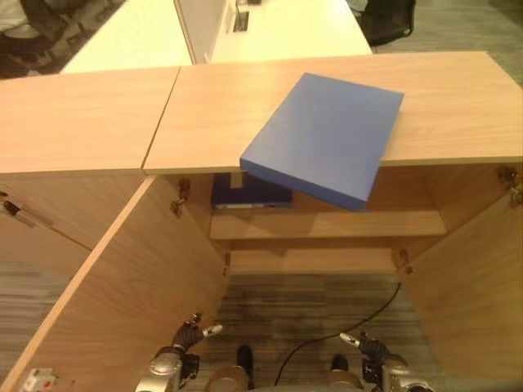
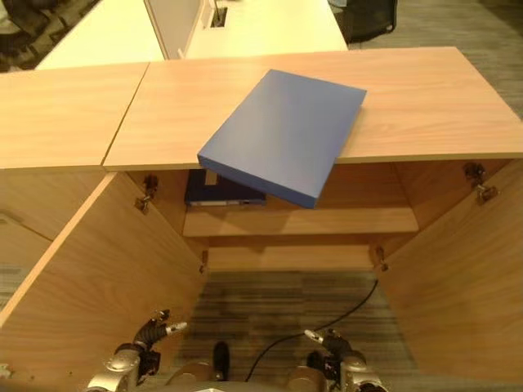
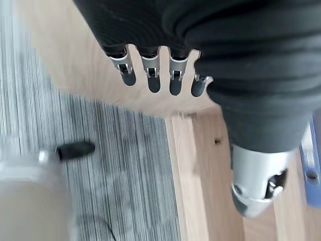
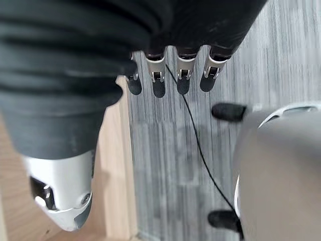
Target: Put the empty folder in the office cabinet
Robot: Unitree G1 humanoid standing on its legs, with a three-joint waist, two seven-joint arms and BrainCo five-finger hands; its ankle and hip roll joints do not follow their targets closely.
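A blue folder (image 1: 327, 135) overhangs the cabinet top's (image 1: 458, 98) front edge; doors stand open over grey carpet (image 1: 310, 306). Both hands, left (image 1: 189, 336) and right (image 1: 369, 347), hang relaxed, holding nothing.

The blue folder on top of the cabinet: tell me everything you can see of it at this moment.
The blue folder is a flat, plain matte-blue rectangular slab, closed, with no print visible. It lies turned at an angle on the wooden cabinet top, one corner jutting out past the front edge above the open compartment. Neither hand touches it: the left hand and right hand hang low by the floor, fingers relaxed. Another blue folder sits on the shelf below it.
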